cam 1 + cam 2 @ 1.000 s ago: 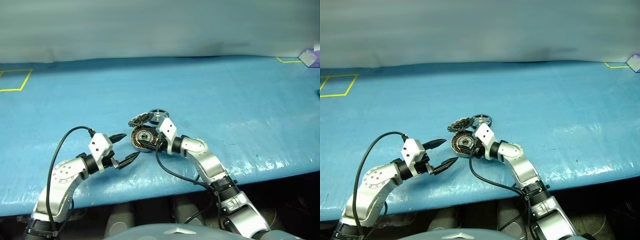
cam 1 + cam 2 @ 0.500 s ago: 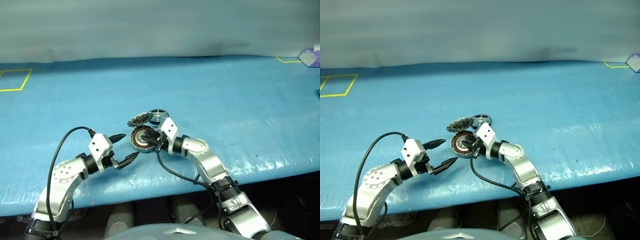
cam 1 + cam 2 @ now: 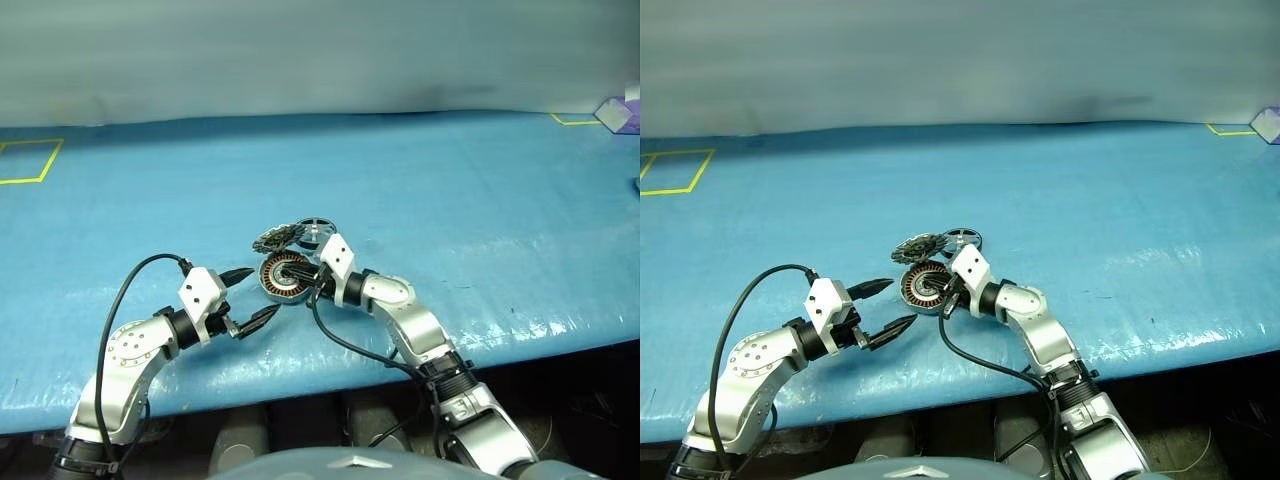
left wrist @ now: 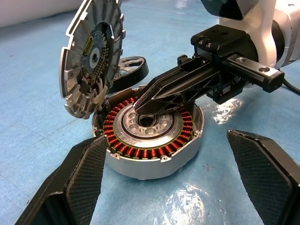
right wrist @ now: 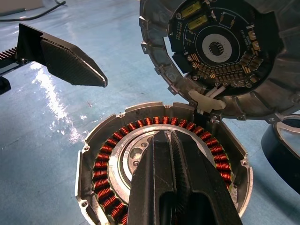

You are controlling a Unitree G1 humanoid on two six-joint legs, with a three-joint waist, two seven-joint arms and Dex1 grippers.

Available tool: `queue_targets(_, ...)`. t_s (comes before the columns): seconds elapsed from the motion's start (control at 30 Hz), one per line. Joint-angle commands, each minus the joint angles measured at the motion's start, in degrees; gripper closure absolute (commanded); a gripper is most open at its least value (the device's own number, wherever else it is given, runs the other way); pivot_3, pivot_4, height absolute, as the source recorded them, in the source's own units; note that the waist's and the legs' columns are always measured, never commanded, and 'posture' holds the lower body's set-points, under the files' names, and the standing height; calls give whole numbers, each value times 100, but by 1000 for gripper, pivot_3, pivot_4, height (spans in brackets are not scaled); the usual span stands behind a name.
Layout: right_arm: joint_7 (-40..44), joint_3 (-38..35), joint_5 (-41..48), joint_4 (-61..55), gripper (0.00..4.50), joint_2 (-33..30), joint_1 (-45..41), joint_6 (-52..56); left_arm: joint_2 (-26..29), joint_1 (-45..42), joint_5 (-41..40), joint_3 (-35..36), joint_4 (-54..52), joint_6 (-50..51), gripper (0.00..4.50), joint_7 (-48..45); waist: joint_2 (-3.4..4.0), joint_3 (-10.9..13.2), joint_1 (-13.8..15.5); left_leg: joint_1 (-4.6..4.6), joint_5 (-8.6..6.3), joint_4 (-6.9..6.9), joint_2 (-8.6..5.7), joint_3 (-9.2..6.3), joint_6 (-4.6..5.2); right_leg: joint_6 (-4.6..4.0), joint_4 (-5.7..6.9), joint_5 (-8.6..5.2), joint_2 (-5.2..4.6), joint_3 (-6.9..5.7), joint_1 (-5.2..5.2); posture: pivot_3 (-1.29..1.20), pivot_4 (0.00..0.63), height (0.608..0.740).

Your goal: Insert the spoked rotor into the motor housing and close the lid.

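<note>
Open motor housing on blue sheet, right gripper tips at its centre.

The round silver metal motor housing (image 4: 152, 140) with copper-brown windings lies flat, facing up; its grey ribbed lid (image 4: 91, 56) stands hinged open on the far-left side. The dark-rimmed spoked rotor (image 3: 314, 231) lies just beyond. The right gripper (image 5: 171, 154) is closed, empty, over the hub; the left gripper (image 3: 250, 295) is spread wide, empty, nearby.

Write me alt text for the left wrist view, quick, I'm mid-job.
The right tool, shut, rests its tips on the hub of the open motor housing, ringed with copper windings, on a blue table. The lid stands hinged up, its jagged underside showing, with the spoked rotor lying behind it. The left tool's fingers frame the housing, spread wide.
</note>
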Motion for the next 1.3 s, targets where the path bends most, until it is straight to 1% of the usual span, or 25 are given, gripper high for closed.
queue_targets(0.03,-157,-43,-95,42,4453,29,-91,10,-2,-1,42,-5,-75,-136,26,32,0,0,-1,0,0,1,0,0,0,0,0,0,0,0,0,0,150,740)
queue_targets(0.13,-98,-38,-54,25,4453,39,-69,68,0,18,53,-21,-71,-155,26,40,0,0,-1,1,0,1,0,0,0,0,0,0,0,0,1,0,150,740)
queue_targets(0.27,228,14,172,-151,4453,17,28,253,1,24,70,-30,-59,-165,26,45,0,0,-1,2,0,0,0,0,0,0,0,0,0,0,2,0,150,740)
queue_targets(0.3,264,29,191,-183,4028,7,47,269,0,23,75,-30,-57,-164,26,45,0,0,-1,2,0,0,0,0,0,0,0,0,0,0,2,0,150,740)
queue_targets(0.33,296,32,221,-209,3881,7,67,306,-2,22,80,-29,-55,-166,26,44,0,0,0,1,0,-1,0,0,0,0,-1,0,0,0,2,0,150,740)
queue_targets(0.5,318,11,245,-252,2337,32,110,282,-11,5,124,-31,-40,-172,26,35,0,0,2,1,0,-1,0,0,0,0,-2,0,0,0,1,0,150,740)
queue_targets(0.63,219,-48,209,-228,2337,69,103,179,-25,-6,149,-38,-29,-179,26,30,0,0,2,1,0,0,0,0,0,0,-2,0,-1,0,2,0,150,740)
queue_targets(1.0,436,-190,644,-441,2337,161,144,189,-51,4,201,-115,4,-203,26,31,0,0,3,-1,0,-1,0,0,0,0,-2,0,-1,0,0,0,150,740)
queue_targets(1.1,428,-204,691,-473,2917,161,164,142,-65,-1,220,-152,23,-211,26,45,0,0,3,-1,0,-1,0,0,0,0,-2,0,-1,0,0,0,150,740)
queue_targets(1.27,426,-148,642,-450,4478,118,183,154,-69,-8,238,-186,45,-215,26,39,0,0,3,-1,0,-1,0,0,0,0,-2,0,0,0,0,0,150,740)
queue_targets(1.3,370,-130,568,-399,4478,110,174,140,-68,-8,235,-186,46,-215,26,39,0,0,4,-1,0,-1,0,0,0,0,-2,0,0,0,0,0,150,740)
